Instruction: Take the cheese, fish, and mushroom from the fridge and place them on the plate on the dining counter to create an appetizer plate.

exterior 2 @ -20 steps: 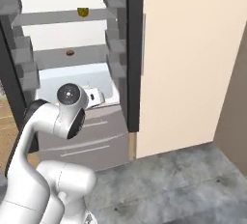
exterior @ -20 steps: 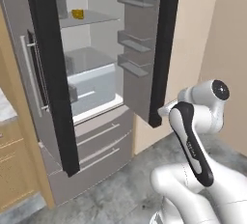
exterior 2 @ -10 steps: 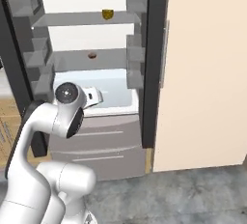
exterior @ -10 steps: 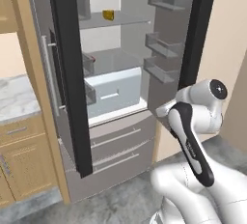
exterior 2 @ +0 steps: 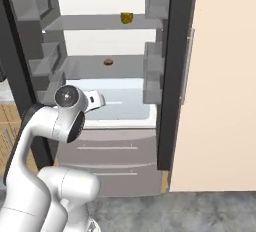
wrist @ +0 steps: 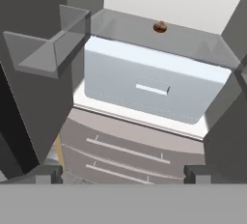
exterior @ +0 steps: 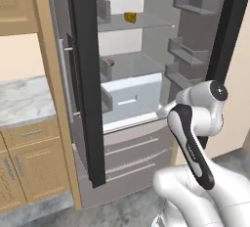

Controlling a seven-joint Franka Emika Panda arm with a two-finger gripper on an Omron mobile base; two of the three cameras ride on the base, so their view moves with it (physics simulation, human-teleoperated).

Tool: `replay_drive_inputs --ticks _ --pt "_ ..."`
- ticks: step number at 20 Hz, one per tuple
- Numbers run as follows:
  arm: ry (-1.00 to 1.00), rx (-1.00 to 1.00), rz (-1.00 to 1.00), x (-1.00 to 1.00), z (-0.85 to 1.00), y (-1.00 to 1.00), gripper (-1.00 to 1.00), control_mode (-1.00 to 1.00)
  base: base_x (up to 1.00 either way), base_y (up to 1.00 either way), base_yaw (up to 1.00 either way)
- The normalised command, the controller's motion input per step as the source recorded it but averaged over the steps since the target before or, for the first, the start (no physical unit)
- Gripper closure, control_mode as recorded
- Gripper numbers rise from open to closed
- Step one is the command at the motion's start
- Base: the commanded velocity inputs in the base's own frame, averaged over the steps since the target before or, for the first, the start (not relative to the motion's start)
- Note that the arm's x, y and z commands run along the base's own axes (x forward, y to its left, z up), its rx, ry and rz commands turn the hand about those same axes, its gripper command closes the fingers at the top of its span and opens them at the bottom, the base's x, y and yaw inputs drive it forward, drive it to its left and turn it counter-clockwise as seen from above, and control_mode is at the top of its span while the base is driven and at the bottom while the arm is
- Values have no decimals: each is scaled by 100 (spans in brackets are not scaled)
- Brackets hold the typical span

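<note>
kitchen cabinetry in tan wood with a marble counter stood left of the fridge, whose doors hung wide open. inside, the cheese sat on the upper grey shelf, seen also from the right base view. on the shelf below, the mushroom rested near the back, just above the pale blue-white drawer; the hand view showed it at the far edge. the left base view showed it as a small red spot at the left of that lower shelf. the gripper hung in front of the drawer, jaws spread wide with nothing between them, well apart from all the foods.
</note>
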Motion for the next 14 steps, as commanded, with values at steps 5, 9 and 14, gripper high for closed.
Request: replay_drive_inputs --ticks 5,9,14 --pt "0 0 0 0 0 0 -100 100 43 -39 14" --pt "0 0 0 0 0 0 -100 100 66 -41 8" --pt "0 0 0 0 0 0 -100 100 94 -2 3"
